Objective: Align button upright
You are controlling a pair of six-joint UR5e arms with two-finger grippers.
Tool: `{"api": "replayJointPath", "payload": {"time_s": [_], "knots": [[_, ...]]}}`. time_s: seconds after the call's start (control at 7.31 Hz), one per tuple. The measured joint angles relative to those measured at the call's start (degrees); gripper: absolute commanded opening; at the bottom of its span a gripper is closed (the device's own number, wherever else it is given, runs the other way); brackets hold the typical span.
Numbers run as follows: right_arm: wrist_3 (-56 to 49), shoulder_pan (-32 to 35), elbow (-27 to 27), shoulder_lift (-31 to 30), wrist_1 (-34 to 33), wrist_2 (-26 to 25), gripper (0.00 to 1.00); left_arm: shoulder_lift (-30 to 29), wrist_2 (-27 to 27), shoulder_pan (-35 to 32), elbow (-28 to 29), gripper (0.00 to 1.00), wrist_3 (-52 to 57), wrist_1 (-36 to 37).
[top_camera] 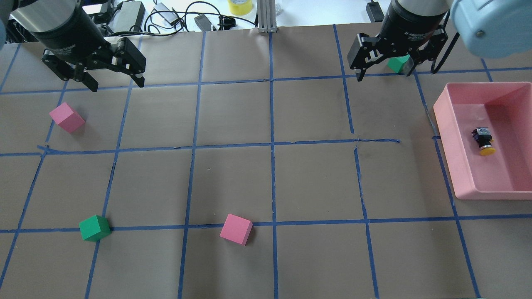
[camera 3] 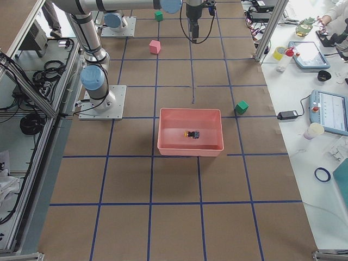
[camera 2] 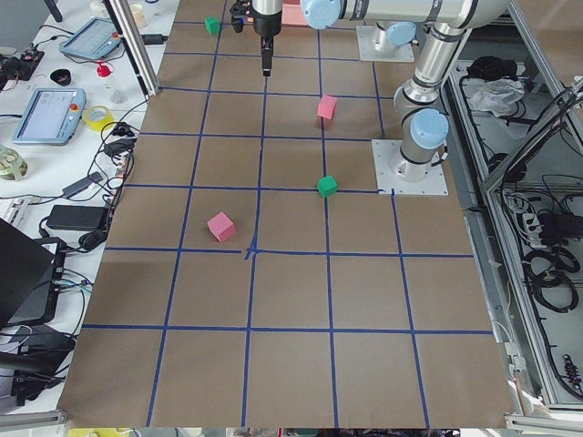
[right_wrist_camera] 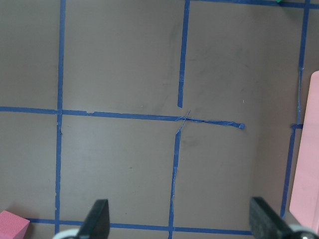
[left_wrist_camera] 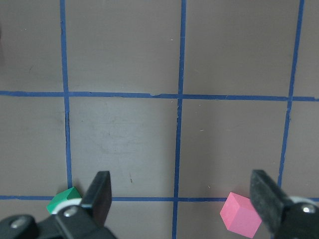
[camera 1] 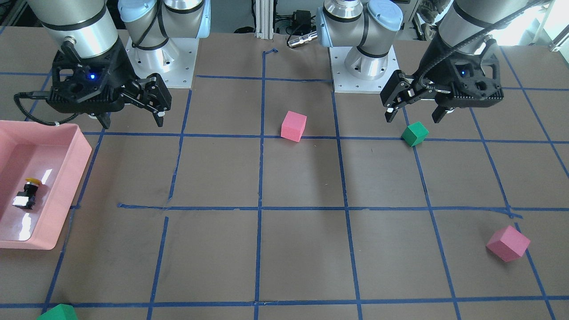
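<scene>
Left hand (top_camera: 117, 85), right hand (top_camera: 383, 75) aloft, jaws wide

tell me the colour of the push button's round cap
Yellow, on the small black-bodied push button; clearest in the overhead view.

We record the tray (top_camera: 447, 145) on the table's (top_camera: 316, 182) right half, with the button (top_camera: 483, 141) lying on its side in it, cap toward the robot's edge. The first cube (top_camera: 236, 229) sits midway along the table, nearer the robot's edge; the second cube (top_camera: 94, 228) left of it; the third cube (top_camera: 66, 117) farther left and farther out; the fourth cube (top_camera: 397, 63) near the far edge, beyond the tray
</scene>
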Motion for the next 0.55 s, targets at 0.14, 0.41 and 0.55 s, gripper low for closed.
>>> {"api": "replayJointPath", "payload": {"time_s": [0.14,0.41,0.55], "knots": [[-0.1,0.0,0.0,0.0,0.0,-0.2,1.0,-0.4,3.3,0.2,0.4,1.0,0.0,-0.7],[0.0,0.0,0.0,0.0,0.0,-0.1,1.0,0.1,7.8,0.3,1.2,1.0,0.1,-1.1],[-0.1,0.0,0.0,0.0,0.0,-0.3,1.0,0.6,7.0,0.3,2.0,1.0,0.0,-1.1]]}}
